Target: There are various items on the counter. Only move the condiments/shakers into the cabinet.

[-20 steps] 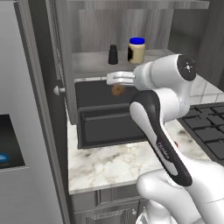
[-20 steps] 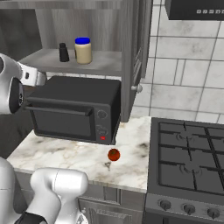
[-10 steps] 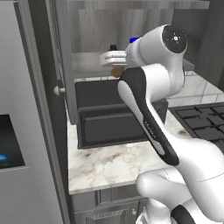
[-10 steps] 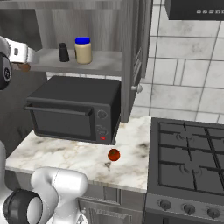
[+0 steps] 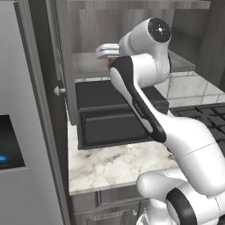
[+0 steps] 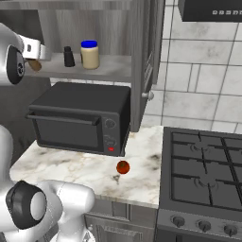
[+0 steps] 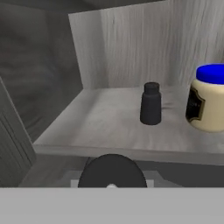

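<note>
The grey cabinet [image 6: 142,42] shelf already carries 2 condiments: the blue-lidded jar [image 7: 206,99] and black shaker [image 7: 151,104]. The gripper [image 6: 34,57], jaws clamped on the brown wooden shaker [image 6: 33,65], hovers at the shelf's open side. It should advance level and set it upright, clear of both.

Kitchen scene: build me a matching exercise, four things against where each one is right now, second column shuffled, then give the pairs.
Things:
1. black shaker
2. blue-lidded jar
3. tomato
4. toaster oven

Places:
A. on the counter, in front of the oven's right end
B. on the cabinet shelf, beside the jar
C. on the counter, under the cabinet
D. on the shelf, right of the shaker in the hand view

Pairs: 1-B, 2-D, 3-A, 4-C
</note>
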